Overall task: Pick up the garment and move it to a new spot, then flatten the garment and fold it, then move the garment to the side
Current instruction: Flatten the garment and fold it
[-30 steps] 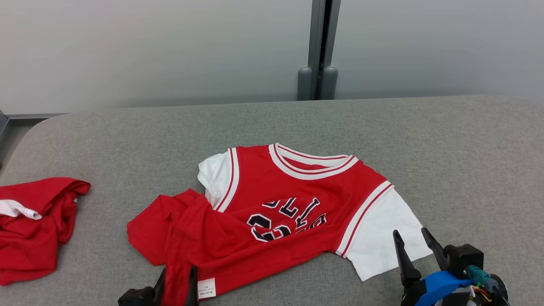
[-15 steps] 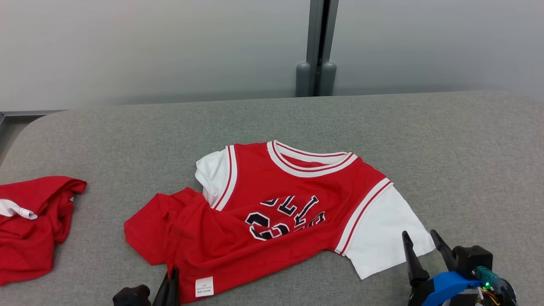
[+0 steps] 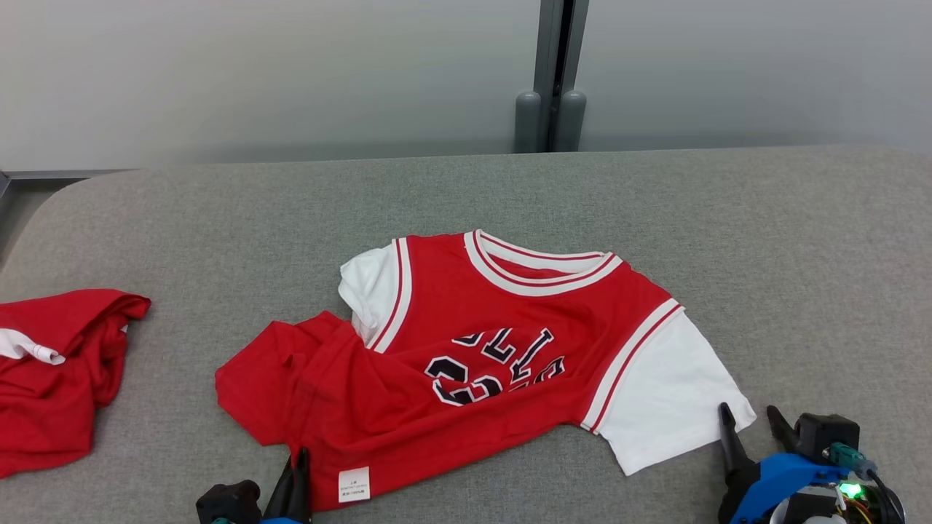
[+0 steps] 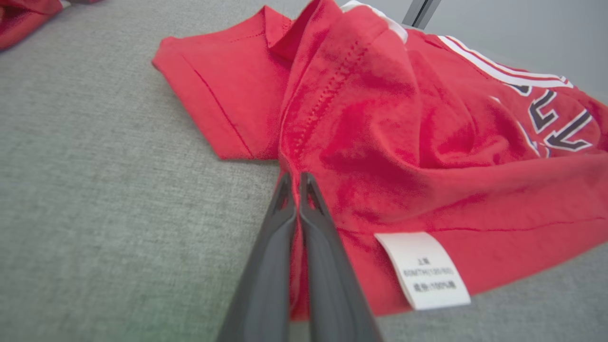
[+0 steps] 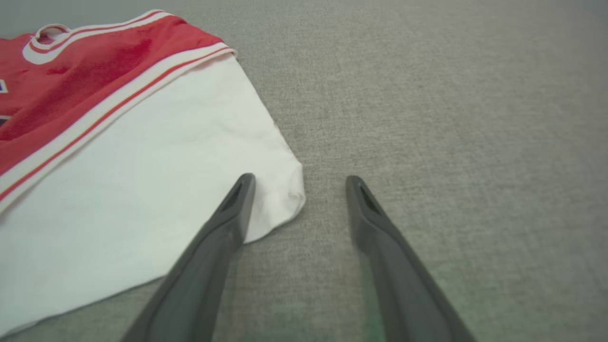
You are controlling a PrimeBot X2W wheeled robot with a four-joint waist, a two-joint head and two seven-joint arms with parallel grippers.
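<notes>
Grey woven fabric surface [image 3: 182, 218] carries the rumpled red-and-white basketball jersey [image 3: 502, 306] centrally; I see my left gripper [image 4: 295, 183] clamped on its red hem beside the white care label [image 4: 422, 270]. My right gripper [image 5: 299, 183] stands wide; its fingers [image 5: 223, 228] straddle the white sleeve corner [image 5: 285, 199].

The head view looks from high behind the near edge, forward and down over the grey counter [image 3: 728, 218] to the wall [image 3: 291, 73] beyond its far edge. It is wide enough to take in the whole jersey [image 3: 510, 320], the left hand [image 3: 300, 455] and the right hand [image 3: 746, 407]. The left wrist view sits low and very close, facing along its fingers into the jersey's near hem and white label [image 4: 422, 268]. The right wrist view, just as low, faces the far edge over the white sleeve [image 5: 142, 166] — both patches lie inside the head view.
</notes>
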